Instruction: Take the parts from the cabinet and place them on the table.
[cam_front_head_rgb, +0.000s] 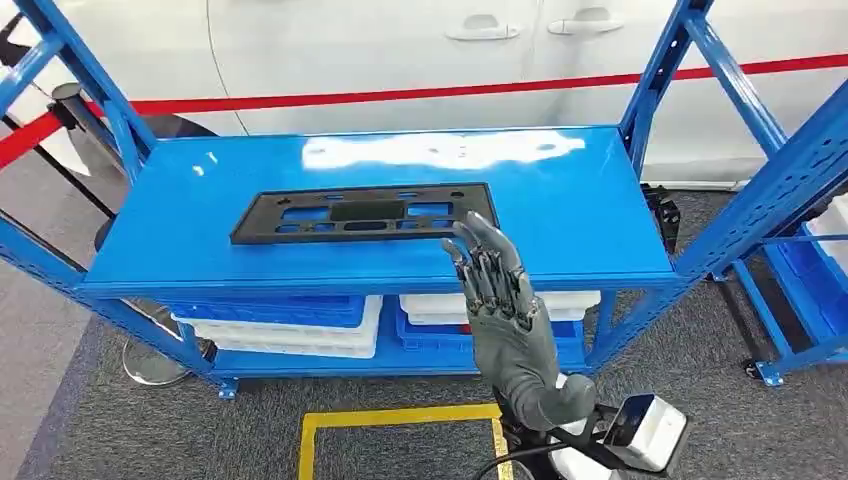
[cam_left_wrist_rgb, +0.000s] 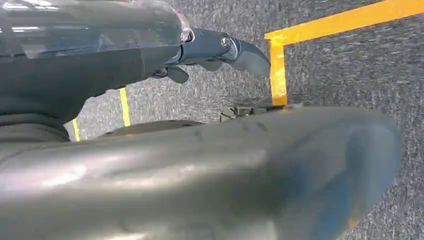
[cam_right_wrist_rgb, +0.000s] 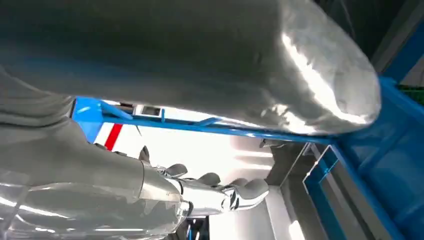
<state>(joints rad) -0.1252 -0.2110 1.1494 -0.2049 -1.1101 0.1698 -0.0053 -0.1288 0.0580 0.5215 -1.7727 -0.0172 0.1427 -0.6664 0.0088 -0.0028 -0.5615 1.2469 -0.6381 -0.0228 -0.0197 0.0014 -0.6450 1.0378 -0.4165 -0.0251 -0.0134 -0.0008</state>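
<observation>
A flat black plastic part (cam_front_head_rgb: 360, 212) with several cut-outs lies on the top shelf of the blue rack (cam_front_head_rgb: 590, 210). My right hand (cam_front_head_rgb: 505, 310) is raised in front of the shelf's front edge, fingers straight and apart, holding nothing. Its fingertips (cam_front_head_rgb: 468, 235) overlap the part's right end; I cannot tell if they touch. In the right wrist view the same hand (cam_right_wrist_rgb: 200, 195) is open below the blue frame (cam_right_wrist_rgb: 200, 125). My left hand (cam_left_wrist_rgb: 190, 150) hangs over the grey carpet, its fingers (cam_left_wrist_rgb: 240, 50) stretched out and empty.
White and blue bins (cam_front_head_rgb: 290, 325) sit on the rack's lower shelf. A white car (cam_front_head_rgb: 400, 50) stands behind the rack. Another blue rack (cam_front_head_rgb: 810, 260) stands at the right. Yellow tape (cam_front_head_rgb: 400, 418) marks the carpet. A barrier post's base (cam_front_head_rgb: 150, 365) is at the left.
</observation>
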